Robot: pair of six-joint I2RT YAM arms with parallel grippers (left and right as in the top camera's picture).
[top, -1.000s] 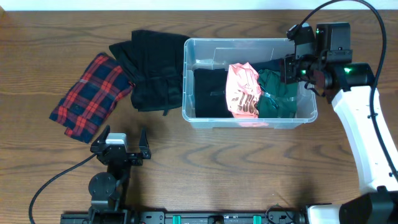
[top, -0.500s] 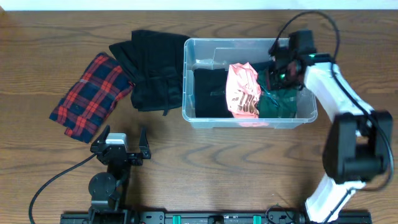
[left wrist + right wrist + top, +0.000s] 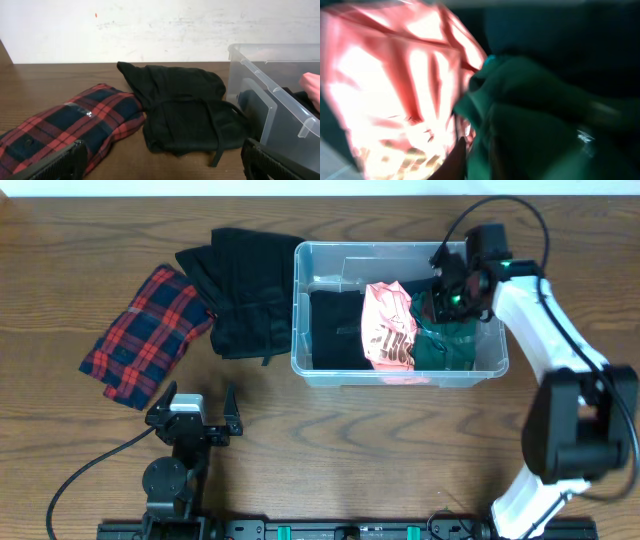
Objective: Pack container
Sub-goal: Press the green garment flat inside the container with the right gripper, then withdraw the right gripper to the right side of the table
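The container (image 3: 400,377) sits right of centre in the overhead view, holding a black garment (image 3: 335,330), a crumpled pink garment (image 3: 388,330) and a green garment (image 3: 450,345). The right gripper (image 3: 447,298) is down in its upper-right corner, close against the green cloth. Its wrist view is a blur of green and pink, and its fingers are slightly parted, but I cannot tell whether they grip anything. The risk, as I judge it: if a fold is caught, lifting away would drag the green garment out over the rim or tug the bin askew. The left gripper (image 3: 196,402), at lower left, gapes wide and empty. The plaid garment (image 3: 145,335) and black pile (image 3: 245,290) lie outside at upper left — the pile lies against the bin's wall and could snag there.
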